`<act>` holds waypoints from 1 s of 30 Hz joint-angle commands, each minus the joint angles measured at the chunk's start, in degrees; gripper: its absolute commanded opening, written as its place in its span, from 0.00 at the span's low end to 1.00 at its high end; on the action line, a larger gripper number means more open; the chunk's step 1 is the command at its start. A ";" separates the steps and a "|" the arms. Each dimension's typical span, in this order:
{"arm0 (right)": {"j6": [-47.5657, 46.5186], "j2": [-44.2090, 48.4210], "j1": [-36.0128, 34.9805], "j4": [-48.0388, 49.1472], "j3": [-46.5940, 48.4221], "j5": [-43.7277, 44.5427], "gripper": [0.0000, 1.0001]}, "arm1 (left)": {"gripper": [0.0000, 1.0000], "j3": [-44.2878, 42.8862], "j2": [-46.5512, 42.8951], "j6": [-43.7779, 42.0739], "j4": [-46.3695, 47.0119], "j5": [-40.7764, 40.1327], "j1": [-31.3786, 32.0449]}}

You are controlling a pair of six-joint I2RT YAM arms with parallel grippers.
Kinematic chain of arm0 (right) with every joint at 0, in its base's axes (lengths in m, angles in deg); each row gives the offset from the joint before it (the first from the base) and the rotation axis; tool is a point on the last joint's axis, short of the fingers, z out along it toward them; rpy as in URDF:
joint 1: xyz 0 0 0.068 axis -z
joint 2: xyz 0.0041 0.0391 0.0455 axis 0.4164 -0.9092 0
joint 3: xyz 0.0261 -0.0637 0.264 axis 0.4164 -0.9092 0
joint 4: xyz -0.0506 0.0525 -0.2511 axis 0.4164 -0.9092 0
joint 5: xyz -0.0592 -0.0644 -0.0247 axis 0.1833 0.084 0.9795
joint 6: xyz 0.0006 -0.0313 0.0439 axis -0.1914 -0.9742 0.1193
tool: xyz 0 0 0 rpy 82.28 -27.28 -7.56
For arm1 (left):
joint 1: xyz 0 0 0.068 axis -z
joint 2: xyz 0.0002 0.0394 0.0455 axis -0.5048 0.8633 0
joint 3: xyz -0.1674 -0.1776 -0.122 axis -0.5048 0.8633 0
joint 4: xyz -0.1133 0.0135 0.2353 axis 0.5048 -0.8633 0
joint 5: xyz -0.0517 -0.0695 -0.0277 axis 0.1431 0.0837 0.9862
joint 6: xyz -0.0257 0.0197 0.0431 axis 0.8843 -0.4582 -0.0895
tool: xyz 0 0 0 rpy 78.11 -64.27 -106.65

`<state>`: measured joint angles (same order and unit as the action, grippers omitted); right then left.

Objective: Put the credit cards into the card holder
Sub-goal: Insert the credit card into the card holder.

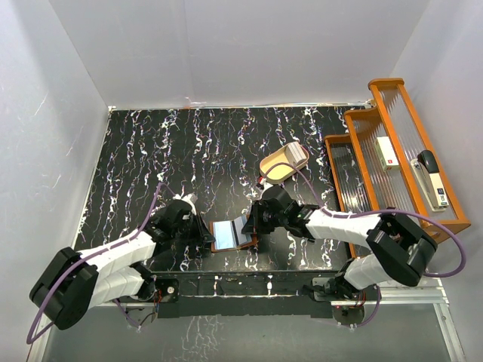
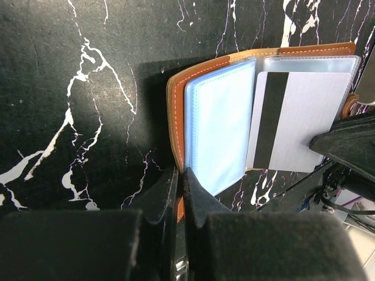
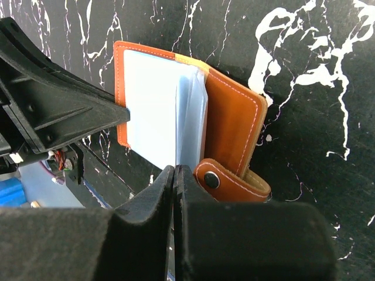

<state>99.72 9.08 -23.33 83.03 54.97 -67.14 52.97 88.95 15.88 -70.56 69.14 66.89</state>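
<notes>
Black, white-veined tabletop (image 1: 151, 151). An orange stepped rack (image 1: 389, 81) stands along its right edge. The middle step holds a white box (image 1: 387, 151) with a red label, print too small to read. The outer step holds a black-and-grey stapler (image 1: 432, 177). A tan oval tray (image 1: 273, 167) sits just left of the rack, with a pale ribbed block (image 1: 296, 155) at its far end. The wallet (image 2: 176, 111) lies open near the front edge between the two arms, brown cover down, clear blue-grey sleeves fanned up from the spine. Left pincer (image 2: 181, 175) is clenched on the edge of the wallet's left cover. Right pincer (image 3: 174, 172) is clenched on a pale card (image 2: 304, 117), black magnetic stripe up, lying across the right-hand sleeves. Cannot tell whether the card is inside a pocket.
</notes>
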 commanded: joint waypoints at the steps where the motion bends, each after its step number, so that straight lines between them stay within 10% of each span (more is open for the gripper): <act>1: -0.25 -1.26 0.13 3.54 0.72 -0.05 0.00 | 0.00 -1.63 1.41 -1.89 -2.44 0.48 0.25; 30: 1.89 -2.78 2.54 2.86 -2.45 -1.76 0.00 | 0.00 -0.66 1.08 -1.01 -3.28 -1.13 0.25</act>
<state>101.56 7.33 -21.32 84.08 53.51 -68.36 52.18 90.00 15.32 -71.10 68.87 66.89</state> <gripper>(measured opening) 0.008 0.018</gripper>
